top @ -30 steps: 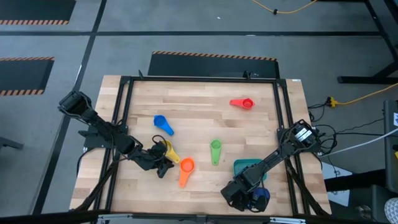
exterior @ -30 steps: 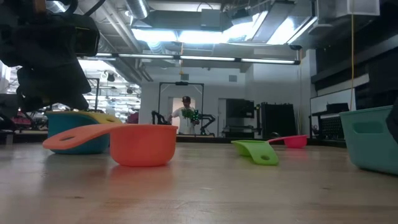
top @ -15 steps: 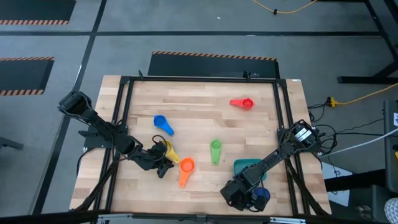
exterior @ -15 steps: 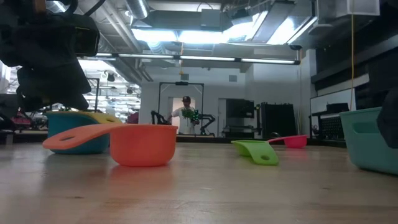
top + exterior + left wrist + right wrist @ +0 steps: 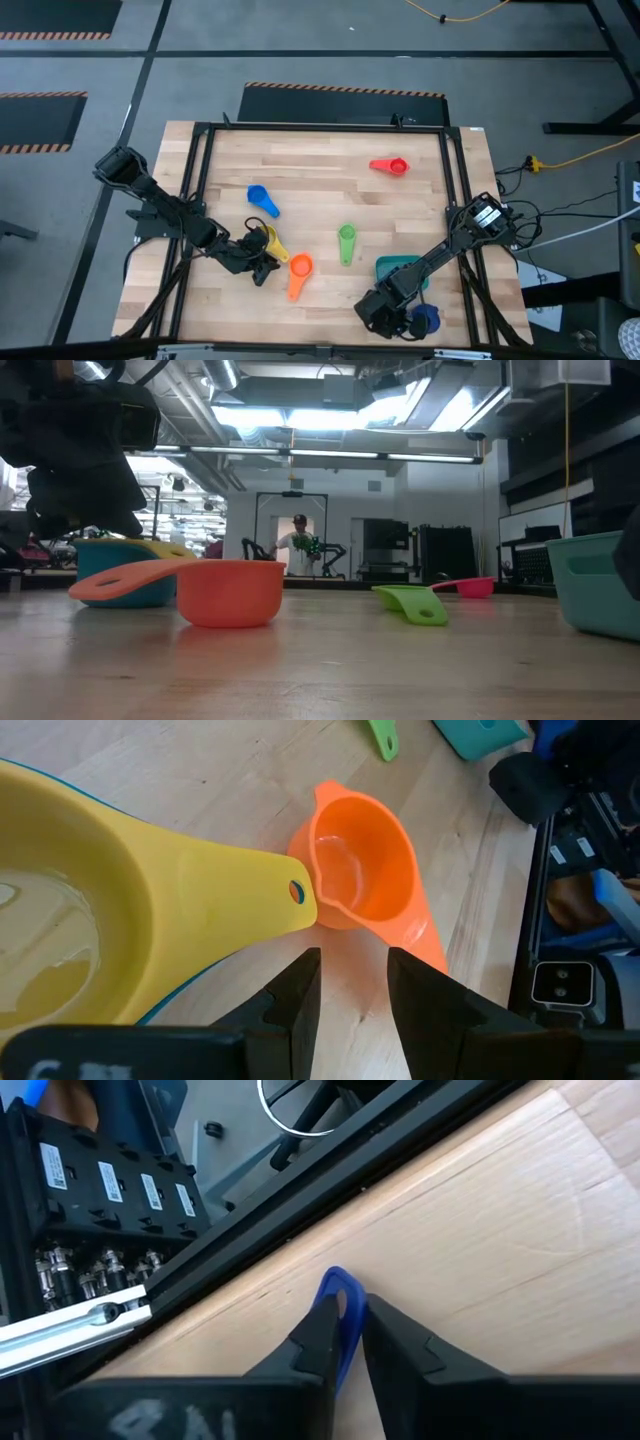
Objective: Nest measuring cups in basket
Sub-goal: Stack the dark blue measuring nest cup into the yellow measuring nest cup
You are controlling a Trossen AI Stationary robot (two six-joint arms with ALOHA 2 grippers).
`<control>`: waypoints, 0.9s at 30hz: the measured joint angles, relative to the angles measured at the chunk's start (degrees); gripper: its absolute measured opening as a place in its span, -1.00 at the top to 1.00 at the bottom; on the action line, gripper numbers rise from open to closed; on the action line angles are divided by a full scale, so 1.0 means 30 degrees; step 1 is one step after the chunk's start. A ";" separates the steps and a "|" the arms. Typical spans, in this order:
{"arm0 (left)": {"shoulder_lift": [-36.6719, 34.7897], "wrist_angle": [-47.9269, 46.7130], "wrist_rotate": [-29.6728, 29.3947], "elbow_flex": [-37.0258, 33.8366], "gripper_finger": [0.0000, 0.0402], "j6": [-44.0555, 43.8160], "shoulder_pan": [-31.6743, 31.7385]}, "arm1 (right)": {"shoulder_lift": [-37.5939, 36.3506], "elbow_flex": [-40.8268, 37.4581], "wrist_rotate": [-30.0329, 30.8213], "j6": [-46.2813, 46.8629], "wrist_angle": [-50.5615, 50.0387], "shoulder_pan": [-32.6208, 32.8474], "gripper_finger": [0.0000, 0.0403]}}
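Six round plastic measuring cups on wooden plank table [image 5: 320, 170]: red [image 5: 391, 165], light blue [image 5: 263, 199], green [image 5: 346, 241], orange [image 5: 298, 275], yellow [image 5: 271, 243], dark blue [image 5: 424, 319]; one teal rounded plastic basket [image 5: 398, 270] near table's right edge; right end effector [image 5: 345, 1342] pinching dark blue handle [image 5: 338, 1315] beside basket; left end effector [image 5: 347, 988] partly open beside yellow cup.

Five measuring cups [image 5: 346, 233] lie scattered on the table [image 5: 320, 165], left of the basket [image 5: 398, 268].

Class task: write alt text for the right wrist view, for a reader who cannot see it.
The right pincer is shut on the thin handle of a dark blue measuring cup, above the wooden table near its edge. Beyond the edge are a black frame rail and a labelled electronics box.
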 joint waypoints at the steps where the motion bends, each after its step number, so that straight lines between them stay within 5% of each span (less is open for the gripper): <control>1: 0.0000 0.0000 0.0000 0.0000 0.45 0.0000 0.0000 | 0.0000 0.0000 0.0000 0.0005 -0.0007 0.0000 0.77; 27: 0.0000 0.0000 0.0000 0.0000 0.45 0.0000 0.0002 | 0.0000 0.2848 0.0152 0.0056 -0.4285 0.0007 0.78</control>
